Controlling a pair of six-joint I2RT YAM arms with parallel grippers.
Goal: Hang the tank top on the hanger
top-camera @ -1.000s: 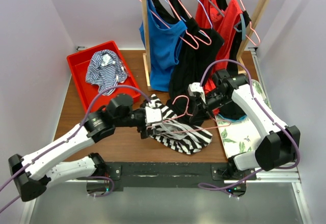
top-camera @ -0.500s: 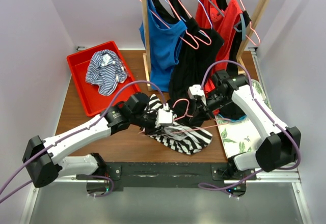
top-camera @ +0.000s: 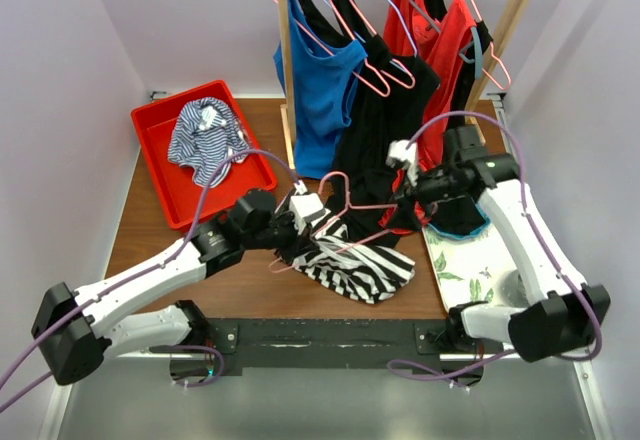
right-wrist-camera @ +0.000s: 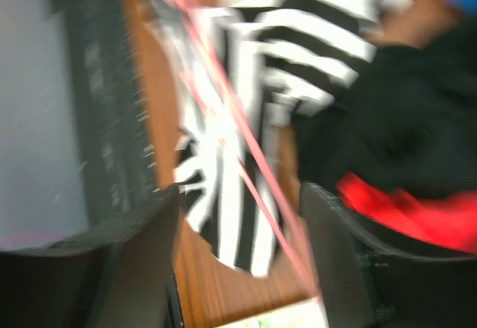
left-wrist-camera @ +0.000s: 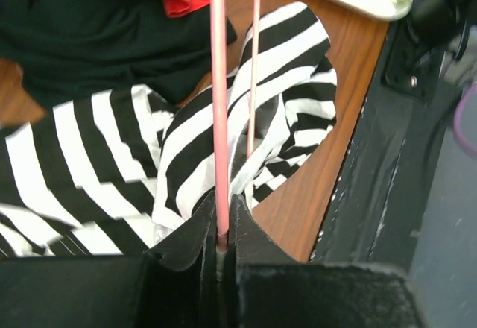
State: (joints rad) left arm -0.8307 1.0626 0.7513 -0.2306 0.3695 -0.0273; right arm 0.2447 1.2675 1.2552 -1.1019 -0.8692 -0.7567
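Within the last half second the right jaws had drawn up and away from the hanger. They stood wide, the pink wire running loose between them. The left jaws, shifted back a little, were clamped on one strand of that wire. The tank top lay rumpled on the worktop just beyond and below the left jaws, with the hanger's other strand dipping into its folds. Threading looked only partly done, with one arm left holding.
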